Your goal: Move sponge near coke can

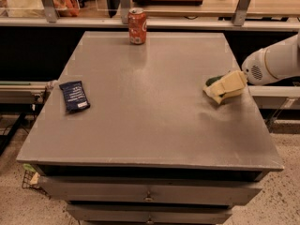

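The sponge (pixel 212 84), pale yellow with a dark green top, lies on the grey table (pixel 150 107) near its right edge. My gripper (pixel 226 86), cream-coloured on a white arm reaching in from the right, is low over the sponge and covers its right part. Only the sponge's left end shows. The coke can (pixel 137 26), red-orange with a silver top, stands upright at the table's far edge, left of centre and well away from the sponge.
A dark blue flat packet (pixel 74 95) lies near the table's left edge. Drawers (pixel 149 198) sit below the table front. A counter with metal posts (pixel 243 3) runs behind the table. The white arm (pixel 276 60) overhangs the right side.
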Motion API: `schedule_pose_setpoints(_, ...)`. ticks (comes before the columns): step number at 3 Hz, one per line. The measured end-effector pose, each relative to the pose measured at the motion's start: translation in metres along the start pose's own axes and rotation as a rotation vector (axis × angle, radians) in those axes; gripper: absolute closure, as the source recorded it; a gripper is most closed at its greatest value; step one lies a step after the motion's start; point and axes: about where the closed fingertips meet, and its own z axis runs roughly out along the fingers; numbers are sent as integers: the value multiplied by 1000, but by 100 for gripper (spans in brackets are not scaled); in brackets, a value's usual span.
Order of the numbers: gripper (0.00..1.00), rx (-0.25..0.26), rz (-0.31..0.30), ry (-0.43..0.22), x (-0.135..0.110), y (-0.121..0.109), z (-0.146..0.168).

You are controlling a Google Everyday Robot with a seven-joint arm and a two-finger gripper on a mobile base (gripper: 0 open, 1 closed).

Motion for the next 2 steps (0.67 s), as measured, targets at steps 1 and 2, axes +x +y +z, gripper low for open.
schedule_pose_setpoints(1,0,20,8,3,7,-6,11)
schedule_pose_setpoints(2,16,-2,31,9,10,-6,16)
